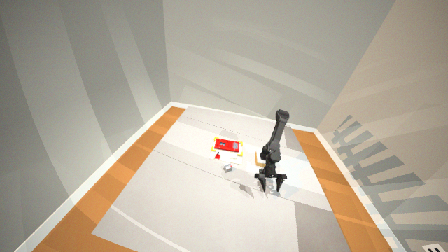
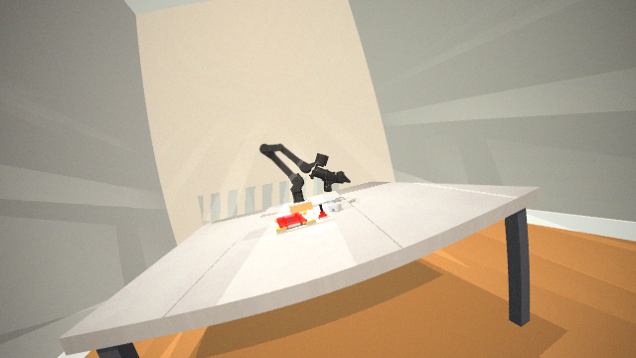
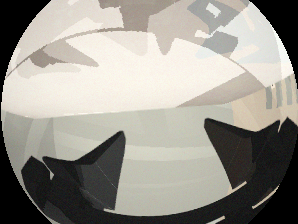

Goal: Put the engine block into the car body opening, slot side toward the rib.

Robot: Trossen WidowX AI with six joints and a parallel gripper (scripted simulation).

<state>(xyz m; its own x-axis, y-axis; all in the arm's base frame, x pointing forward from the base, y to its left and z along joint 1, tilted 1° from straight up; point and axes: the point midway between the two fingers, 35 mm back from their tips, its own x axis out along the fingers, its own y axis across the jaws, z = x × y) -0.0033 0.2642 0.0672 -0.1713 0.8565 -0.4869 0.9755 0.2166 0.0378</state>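
Observation:
The red car body [image 1: 229, 145] [image 2: 285, 222] lies on the table, with yellow parts at its corners. Its top shows a small dark recess at one end and a grey area at the other. A small grey block [image 1: 227, 168] [image 2: 334, 208], apparently the engine block, lies on the table beside the car body's pale base. Its slot and the rib are too small to make out. My gripper [image 1: 271, 191] [image 2: 349, 181] [image 3: 165, 129] is open and empty, held above the table, away from the car body and the grey block. No task object shows in the wrist view.
A small red piece with a black upright part [image 1: 217, 156] [image 2: 322, 215] stands beside the car body, between it and the grey block. A yellow-orange block [image 1: 260, 159] [image 2: 301, 207] stands near the arm's base. The table [image 1: 175, 182] [image 2: 298, 268] carries all of them.

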